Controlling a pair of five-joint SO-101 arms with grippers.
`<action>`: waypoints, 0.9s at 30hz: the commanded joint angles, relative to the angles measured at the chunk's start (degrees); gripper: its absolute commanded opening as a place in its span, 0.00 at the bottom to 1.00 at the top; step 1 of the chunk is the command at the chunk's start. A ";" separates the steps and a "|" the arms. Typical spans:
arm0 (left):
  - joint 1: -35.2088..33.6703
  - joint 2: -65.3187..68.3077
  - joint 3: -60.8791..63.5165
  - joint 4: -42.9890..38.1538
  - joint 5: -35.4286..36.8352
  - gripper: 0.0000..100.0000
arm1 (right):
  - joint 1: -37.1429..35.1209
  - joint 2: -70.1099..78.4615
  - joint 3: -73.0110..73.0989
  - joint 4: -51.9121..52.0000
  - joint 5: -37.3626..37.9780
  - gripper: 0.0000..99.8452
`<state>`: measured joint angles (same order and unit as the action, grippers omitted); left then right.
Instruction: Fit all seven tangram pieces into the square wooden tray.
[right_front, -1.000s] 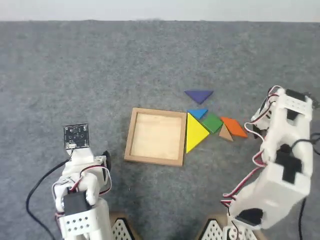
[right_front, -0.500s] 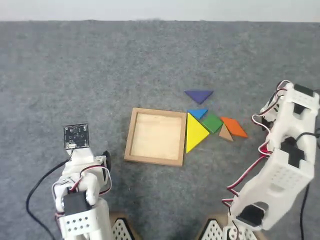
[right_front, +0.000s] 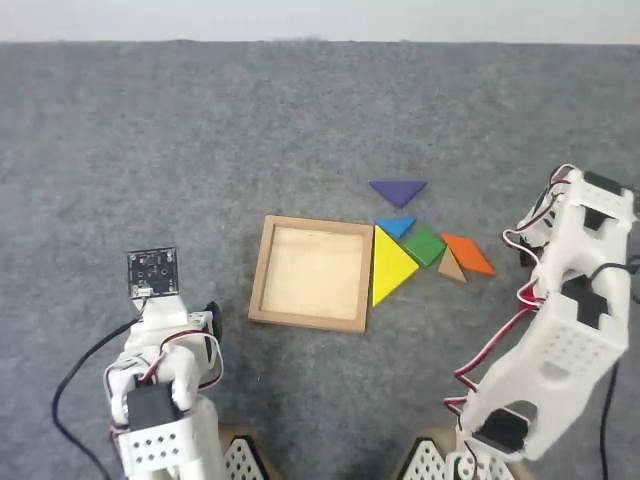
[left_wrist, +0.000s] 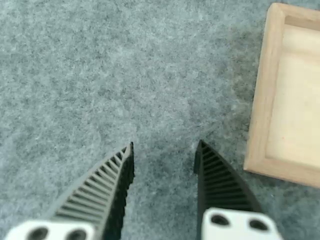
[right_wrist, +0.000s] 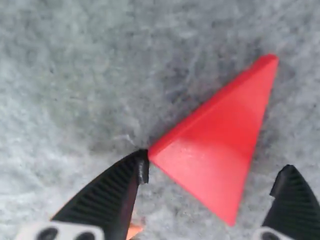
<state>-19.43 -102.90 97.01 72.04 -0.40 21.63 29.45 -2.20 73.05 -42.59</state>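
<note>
The square wooden tray (right_front: 310, 272) lies empty at mid-table, and its rim (left_wrist: 260, 100) shows in the left wrist view. Against its right edge lies a yellow triangle (right_front: 390, 263). Further right are a blue triangle (right_front: 396, 227), a green square (right_front: 425, 245), an orange parallelogram (right_front: 468, 254) and a tan triangle (right_front: 450, 268). A purple triangle (right_front: 398, 190) sits behind them. A red triangle (right_wrist: 215, 155) lies flat on the mat between the fingers of my open right gripper (right_wrist: 215, 182). My left gripper (left_wrist: 165, 147) is open and empty over bare mat beside the tray.
Grey felt mat (right_front: 200, 150) covers the table. The right arm (right_front: 570, 290) stands over the mat right of the pieces; the left arm (right_front: 160, 390) sits at the front left. An orange edge (right_wrist: 132, 231) shows beside the right gripper's finger.
The right arm has shifted slightly to the right, away from the piece cluster. The left arm and all pieces seen from above have stayed still.
</note>
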 joint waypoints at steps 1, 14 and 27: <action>0.09 -1.14 -0.57 0.18 -0.26 0.19 | 0.92 -0.66 -3.16 -1.98 -0.35 0.37; 0.09 -1.14 -0.57 0.18 -0.26 0.19 | 1.54 -0.13 -3.08 -6.20 -0.44 0.37; 0.09 -1.14 -0.57 0.18 -0.26 0.19 | 0.13 -0.04 -2.73 -1.63 -0.35 0.33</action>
<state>-19.43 -102.90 97.01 72.04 -0.40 22.15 29.98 -2.37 70.51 -42.59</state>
